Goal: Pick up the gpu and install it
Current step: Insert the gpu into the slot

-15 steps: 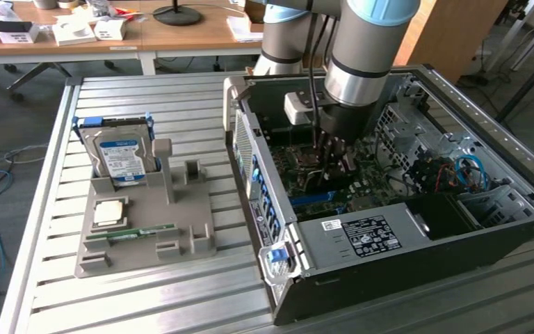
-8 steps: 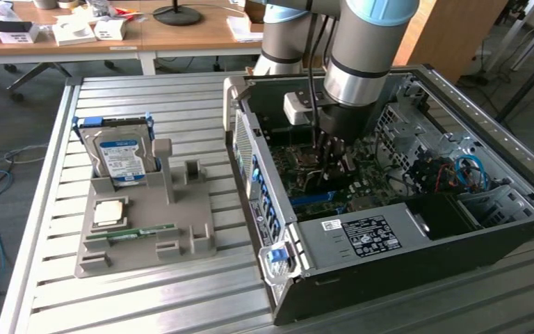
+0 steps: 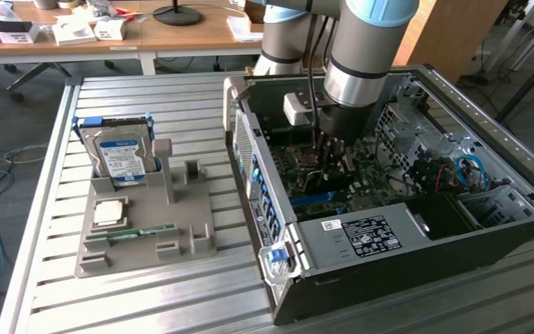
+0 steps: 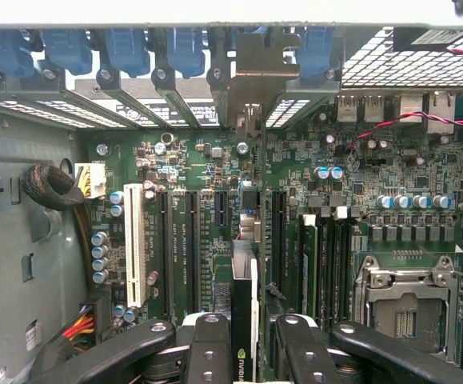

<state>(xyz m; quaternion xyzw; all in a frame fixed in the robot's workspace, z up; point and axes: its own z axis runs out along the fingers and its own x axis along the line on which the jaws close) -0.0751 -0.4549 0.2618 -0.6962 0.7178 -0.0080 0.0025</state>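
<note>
My gripper (image 4: pixel 244 340) is shut on the gpu (image 4: pixel 245 276), which I see edge-on between the two black fingers (image 4: pixel 207 348). The card stands upright over the green motherboard (image 4: pixel 183 168). Its silver bracket (image 4: pixel 259 72) reaches the row of rear slot openings with blue latches. Its lower edge lies along a black expansion slot (image 4: pixel 219 212); I cannot tell whether it is seated. In the exterior view the gripper (image 3: pixel 327 149) is deep inside the open computer case (image 3: pixel 388 236), and the card is hidden by the arm.
A grey fixture (image 3: pixel 142 243) on the slatted table, on the exterior view's left, holds a hard drive (image 3: pixel 122 156), a CPU (image 3: pixel 109 211) and a green memory stick (image 3: pixel 142 232). Inside the case are a CPU socket (image 4: pixel 403 300), memory slots and a cable bundle (image 4: pixel 47 188).
</note>
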